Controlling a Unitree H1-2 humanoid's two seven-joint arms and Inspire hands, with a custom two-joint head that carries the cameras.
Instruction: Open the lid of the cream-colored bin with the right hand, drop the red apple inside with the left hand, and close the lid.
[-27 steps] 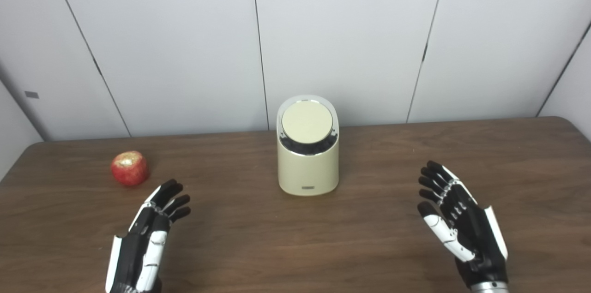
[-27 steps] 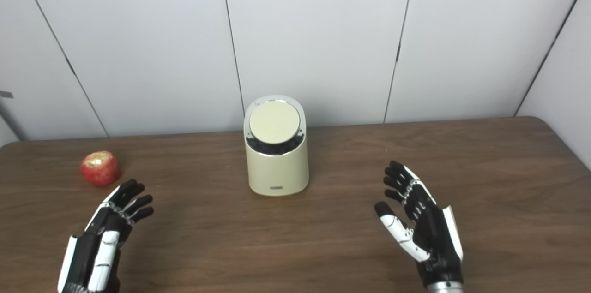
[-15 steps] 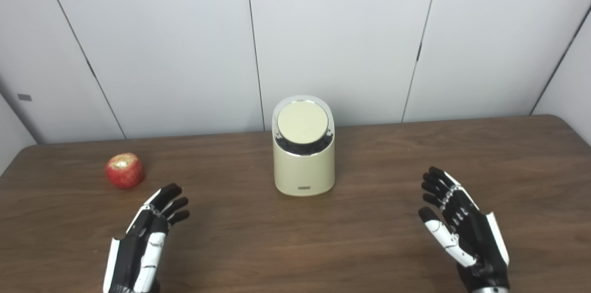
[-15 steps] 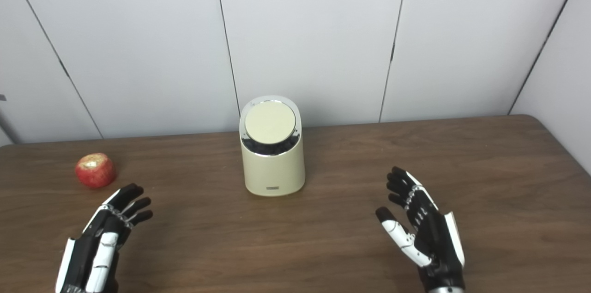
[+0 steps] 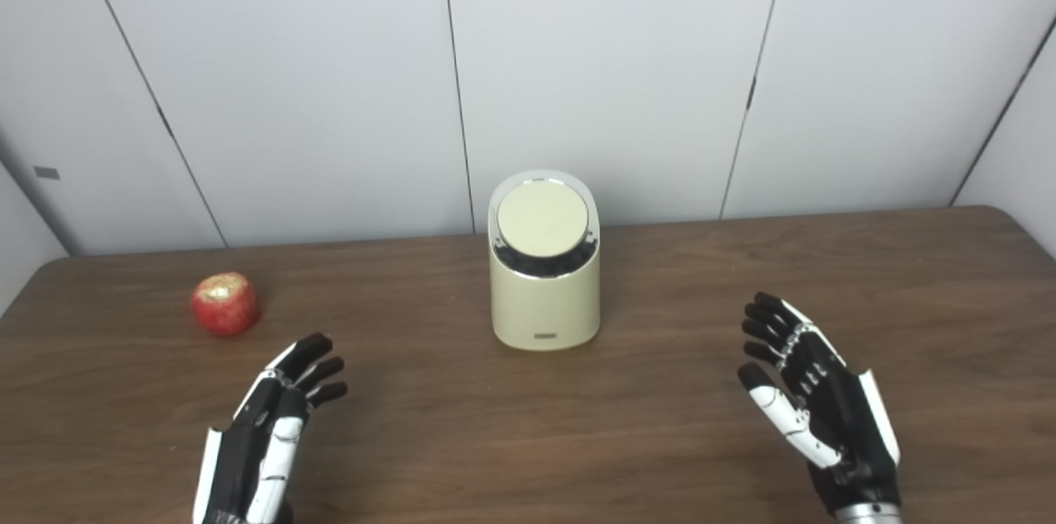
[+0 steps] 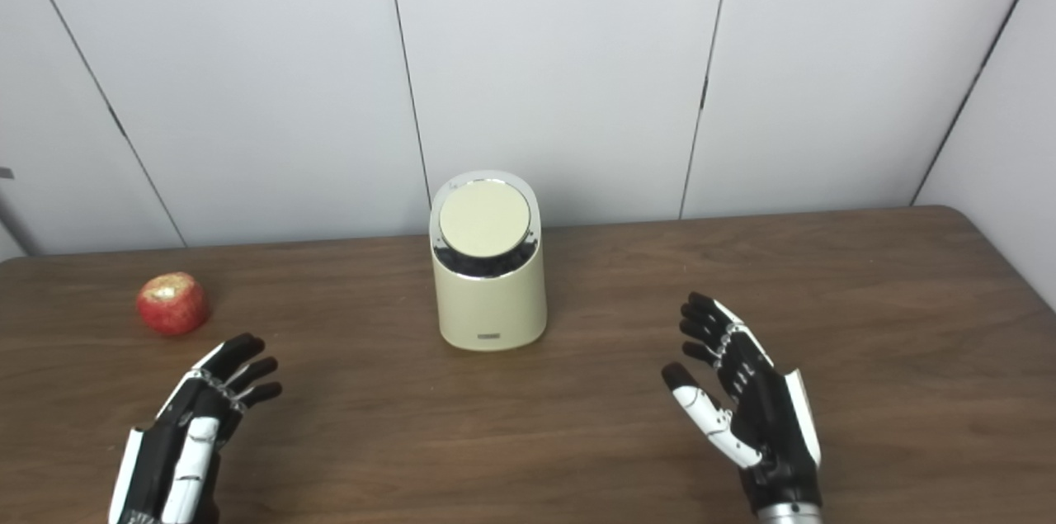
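Table (image 5: 643,425): dark brown wood-grain top, rounded far corners at 10 and 2 o'clock, spanning the lower half of the view.
Wall panels (image 5: 610,70): pale grey, flat, divided by thin dark seams fanning outward toward 12 o'clock.
Small grey plate (image 5: 47,172): fixed to the wall at 9 o'clock.

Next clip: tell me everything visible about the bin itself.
The bin is a small cream cylinder, smooth and matte like plastic or coated metal. Its top is slanted toward the camera, with a round cream lid set in a shiny chrome ring, white rim behind. The lid is shut. A small dark label sits low on the front. It stands upright on the brown wooden table, near the back centre. Only the table touches it.
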